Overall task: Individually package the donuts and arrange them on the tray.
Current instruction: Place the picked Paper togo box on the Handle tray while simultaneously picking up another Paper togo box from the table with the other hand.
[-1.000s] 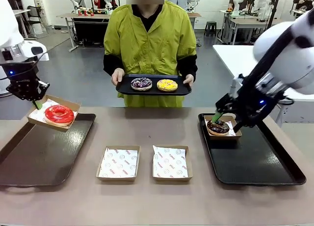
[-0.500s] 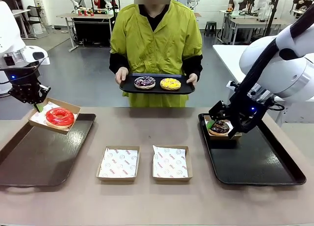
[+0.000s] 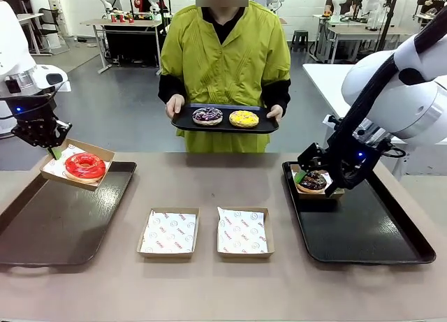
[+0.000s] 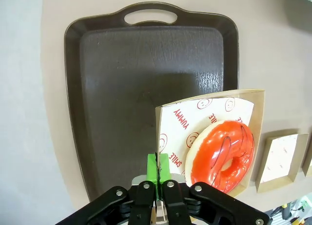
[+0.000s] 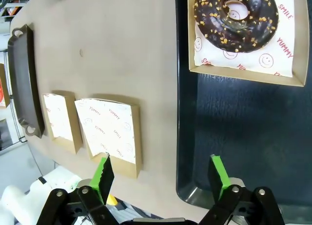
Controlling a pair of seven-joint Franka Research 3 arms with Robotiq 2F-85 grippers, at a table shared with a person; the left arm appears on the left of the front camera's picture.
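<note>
Front view: left pincer (image 3: 53,151) clenched on a cardboard box (image 3: 98,153) holding the red donut (image 3: 85,165) over the left tray (image 3: 56,224); right pincer (image 3: 323,177) released above the boxed chocolate donut (image 3: 312,181) on the right tray (image 3: 363,231). Two lined boxes (image 3: 168,232) lie centre; purple donut (image 3: 207,115) and yellow donut (image 3: 244,118) top centre (on a person's tray (image 3: 183,124)).

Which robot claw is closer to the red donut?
Left. The left gripper pinches the rim of the box holding the red donut; the right gripper hangs open across the table, near the chocolate donut.
</note>
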